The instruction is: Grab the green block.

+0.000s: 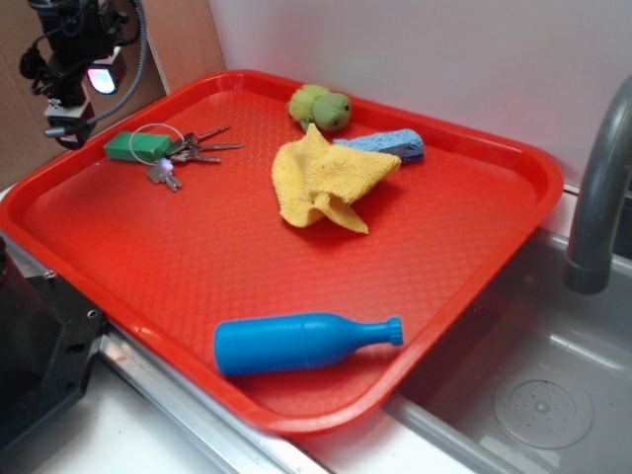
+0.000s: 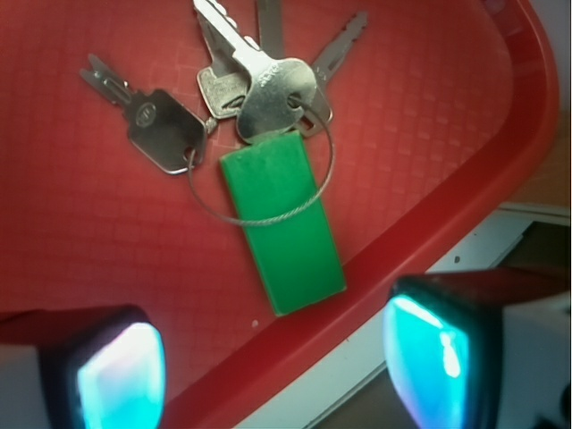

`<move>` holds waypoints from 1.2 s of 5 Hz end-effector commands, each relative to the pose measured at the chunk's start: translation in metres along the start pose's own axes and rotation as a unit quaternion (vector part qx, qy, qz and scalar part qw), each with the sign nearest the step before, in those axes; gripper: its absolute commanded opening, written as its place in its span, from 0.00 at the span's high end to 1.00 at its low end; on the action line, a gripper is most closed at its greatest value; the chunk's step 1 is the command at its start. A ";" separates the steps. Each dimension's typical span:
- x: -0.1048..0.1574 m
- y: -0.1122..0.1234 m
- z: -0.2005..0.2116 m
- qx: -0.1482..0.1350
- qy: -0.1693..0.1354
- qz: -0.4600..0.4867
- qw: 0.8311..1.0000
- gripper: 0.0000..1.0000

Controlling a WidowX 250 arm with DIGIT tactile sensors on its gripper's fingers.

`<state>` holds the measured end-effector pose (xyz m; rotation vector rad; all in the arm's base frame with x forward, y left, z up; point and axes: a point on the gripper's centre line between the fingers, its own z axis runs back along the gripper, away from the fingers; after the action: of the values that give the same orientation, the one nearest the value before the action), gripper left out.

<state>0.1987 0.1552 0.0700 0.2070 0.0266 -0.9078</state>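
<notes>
The green block (image 1: 138,146) lies flat in the tray's far left corner, close to the rim. In the wrist view the green block (image 2: 283,228) sits at the centre, with the wire ring of the silver keys (image 2: 259,85) draped across it. My gripper (image 1: 74,104) hovers above and just left of the block, over the tray's rim. Seen from the wrist, the gripper (image 2: 273,371) is open, its two glowing fingertips wide apart with only the tray rim between them. The block is just beyond the fingertips and nothing touches it.
The red tray (image 1: 513,227) holds a yellow cloth (image 1: 326,178), a blue sponge (image 1: 390,144), a yellow-green plush toy (image 1: 321,105) and a blue bottle (image 1: 296,342) near the front. A grey tap (image 1: 597,197) and a sink (image 1: 533,395) lie to the right.
</notes>
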 end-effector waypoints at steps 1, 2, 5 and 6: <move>0.038 0.020 -0.024 0.031 0.012 -0.085 0.996 0.00; 0.038 0.014 -0.028 0.032 0.012 -0.104 0.994 0.00; 0.001 0.005 -0.023 0.008 0.007 -0.093 0.996 0.00; -0.002 0.012 -0.032 0.004 0.010 -0.096 0.995 0.00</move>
<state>0.2007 0.1738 0.0339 0.1861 0.0741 -1.0888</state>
